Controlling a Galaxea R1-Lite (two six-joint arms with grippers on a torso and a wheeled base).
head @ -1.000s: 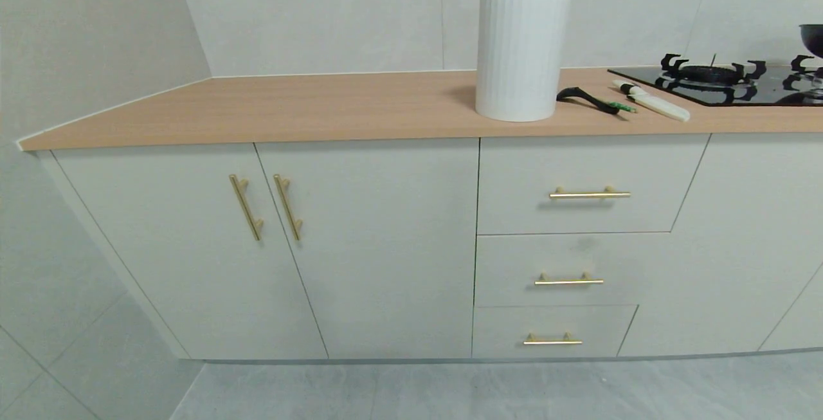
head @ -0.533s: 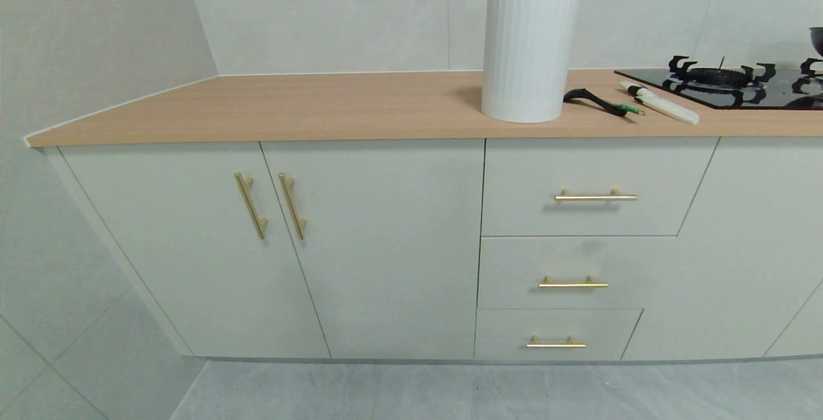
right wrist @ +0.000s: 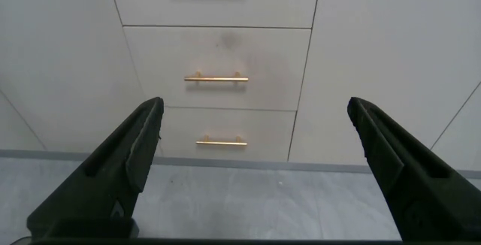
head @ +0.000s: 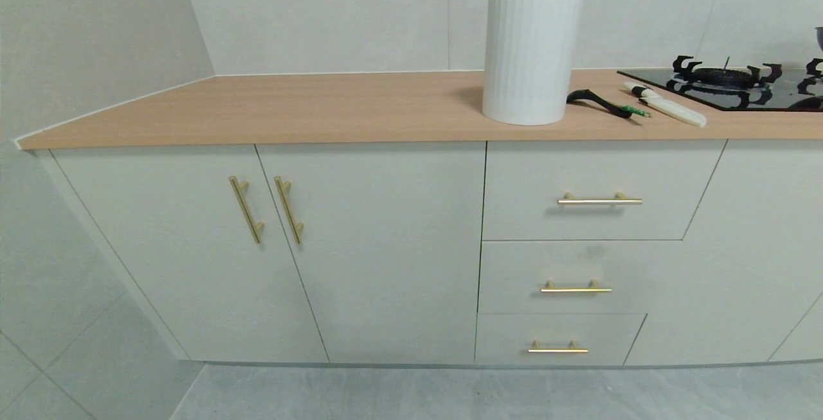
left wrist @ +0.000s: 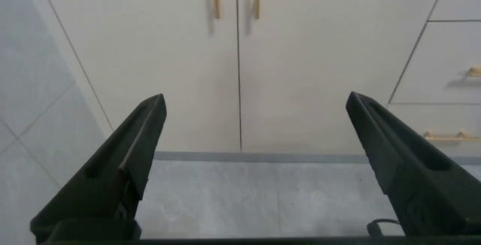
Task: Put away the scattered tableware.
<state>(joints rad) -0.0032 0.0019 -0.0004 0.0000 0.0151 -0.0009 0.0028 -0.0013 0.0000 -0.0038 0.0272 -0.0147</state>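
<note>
The black utensil with a green tip [head: 601, 103] and the white utensil [head: 665, 103] lie at the upper right of the head view. They sit side by side on the wooden countertop [head: 289, 108], between the white ribbed holder [head: 532, 53] and the gas hob [head: 726, 79].

Over the last second the whole head picture has slid a little, and the holder and both utensils have drifted rightward together. I read that as my camera moving. The tableware lies in the same order as before, untouched.

My left pincer [left wrist: 255, 170] is released and grasps nothing, its fingers wide apart, facing the cabinet doors [left wrist: 150, 49] low down. My right pincer [right wrist: 255, 170] is equally spread and empty before the drawers [right wrist: 218, 57].

I judge I am still lining up. Both arms hang well below the counter, and no piece has been put away yet.
</note>
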